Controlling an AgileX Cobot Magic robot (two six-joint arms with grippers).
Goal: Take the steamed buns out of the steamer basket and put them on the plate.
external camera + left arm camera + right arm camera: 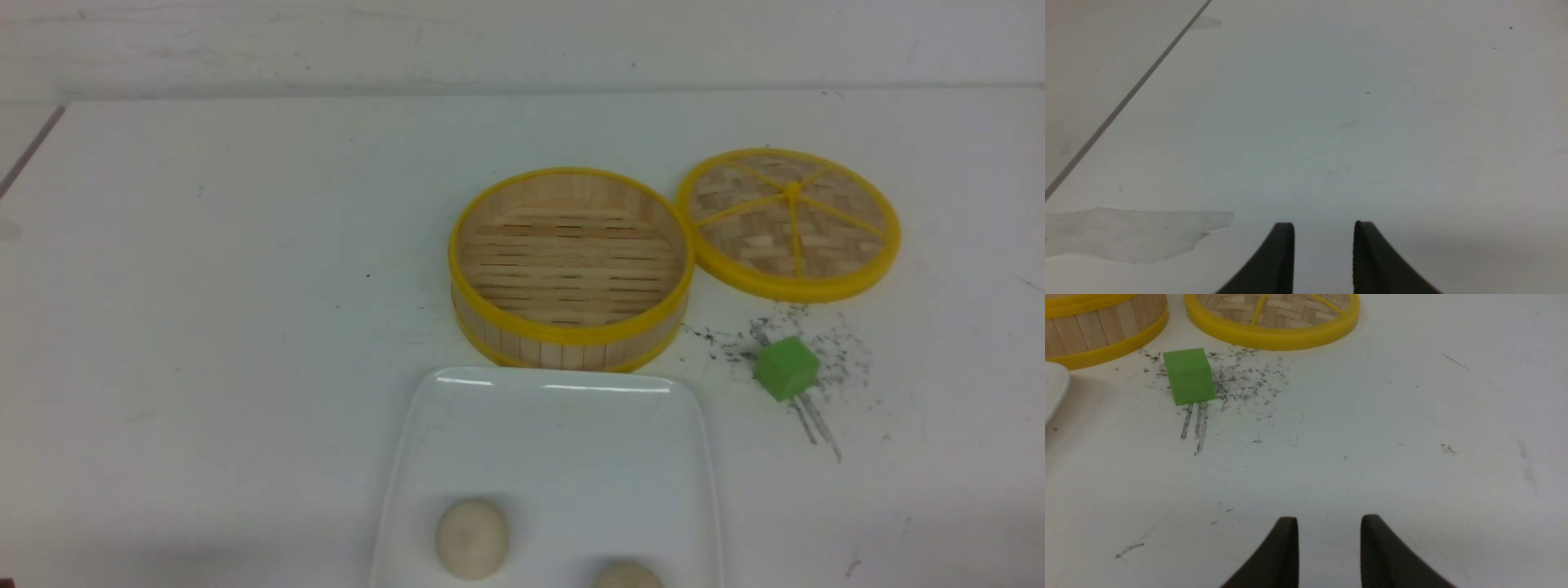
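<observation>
Two cream-white steamed buns lie on the white plate (555,425) at the near edge of the front view, one (472,539) left of centre and one (626,575) cut off by the frame. Just behind the plate stands the steamer basket (571,331), with only its slatted floor showing inside. My left gripper (1324,228) is open over bare table, with nothing between its fingers. Over bare table to the right, my right gripper (1329,522) is open and holds nothing; the basket's wall (1094,330) and the plate's corner (1053,388) show far ahead of it. Neither gripper shows in the front view.
The flat woven lid (789,222) with a yellow rim lies right of the basket. A green cube (786,367) sits among dark scuff marks in front of the lid; the right wrist view shows the cube (1189,375) and the lid (1274,318) too. A grey smear (1135,232) marks the table near my left gripper.
</observation>
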